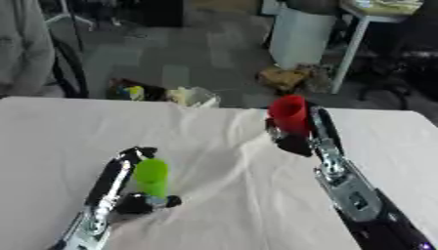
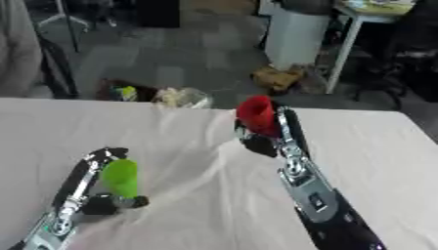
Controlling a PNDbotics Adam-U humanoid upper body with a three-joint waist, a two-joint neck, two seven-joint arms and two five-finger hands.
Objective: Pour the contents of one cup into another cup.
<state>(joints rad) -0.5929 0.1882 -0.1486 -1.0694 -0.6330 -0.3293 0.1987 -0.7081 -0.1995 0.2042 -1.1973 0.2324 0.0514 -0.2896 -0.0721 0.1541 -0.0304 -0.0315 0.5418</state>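
Note:
A green cup (image 1: pixel 152 177) stands upright on the white cloth at the lower left, with my left hand (image 1: pixel 128 193) curled round it. A red cup (image 1: pixel 289 114) is held upright above the cloth at centre right, and my right hand (image 1: pixel 295 139) is shut on its lower part. The two cups are well apart, the red one higher and to the right of the green one. Nothing can be seen inside either cup.
A wrinkled white tablecloth (image 1: pixel 222 195) covers the table. Beyond the far edge lie bags and clutter (image 1: pixel 163 93) on the floor, a white bin (image 1: pixel 299 36) and a table leg (image 1: pixel 346 53). A person's sleeve (image 1: pixel 21 49) shows at the upper left.

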